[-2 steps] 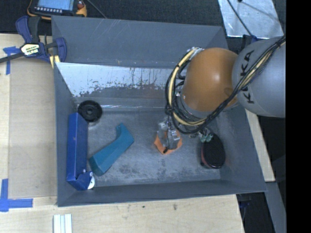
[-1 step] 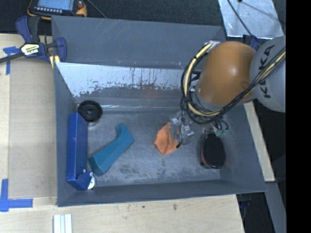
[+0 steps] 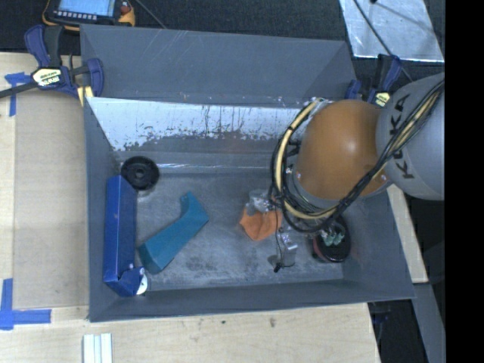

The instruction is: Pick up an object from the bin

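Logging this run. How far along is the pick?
Done: end effector is down in the bin, beside the orange lump. In hand: nothing visibly held. Left: grasp and lift. The teal block, blue bar and black disc lie at the view's left.

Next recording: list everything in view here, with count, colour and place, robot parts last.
bin: one, grey metal, holds everything below.
disc: one, black, far-left corner of the floor.
bar: one, blue, long, lying along the left wall.
bent block: one, teal, left of middle, beside the bar.
crumpled lump: one, orange, right of middle, just left of the pincer.
round thing: one, dark with some red, right side, partly under the arm.
arm: one, grey, from the right, with orange cover and cables.
pincer: one, metal, low over the floor.
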Robot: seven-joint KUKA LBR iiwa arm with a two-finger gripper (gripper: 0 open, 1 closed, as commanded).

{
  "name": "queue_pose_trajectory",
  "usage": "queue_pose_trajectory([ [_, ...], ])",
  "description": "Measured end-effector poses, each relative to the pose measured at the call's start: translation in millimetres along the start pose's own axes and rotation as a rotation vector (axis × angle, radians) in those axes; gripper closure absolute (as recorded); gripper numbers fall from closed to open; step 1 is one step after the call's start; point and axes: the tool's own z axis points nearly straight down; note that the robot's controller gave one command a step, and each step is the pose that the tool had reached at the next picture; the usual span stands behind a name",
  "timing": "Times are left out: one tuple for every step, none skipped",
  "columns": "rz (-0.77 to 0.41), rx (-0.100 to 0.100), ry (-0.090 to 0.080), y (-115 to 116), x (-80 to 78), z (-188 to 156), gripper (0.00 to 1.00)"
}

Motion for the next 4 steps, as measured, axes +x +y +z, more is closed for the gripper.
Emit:
queue_pose_trajectory([
  [0.001,0.0,0.0,-1.0,-0.1,0.4,0.0],
  [0.033,0.001,-0.007,-44.7,-35.2,27.8,0.0],
  [0.081,0.005,0.0,-62.6,-51.2,39.8,0.0],
  [0.101,0.003,-0.003,-105.4,19.0,72.7,1.0],
])
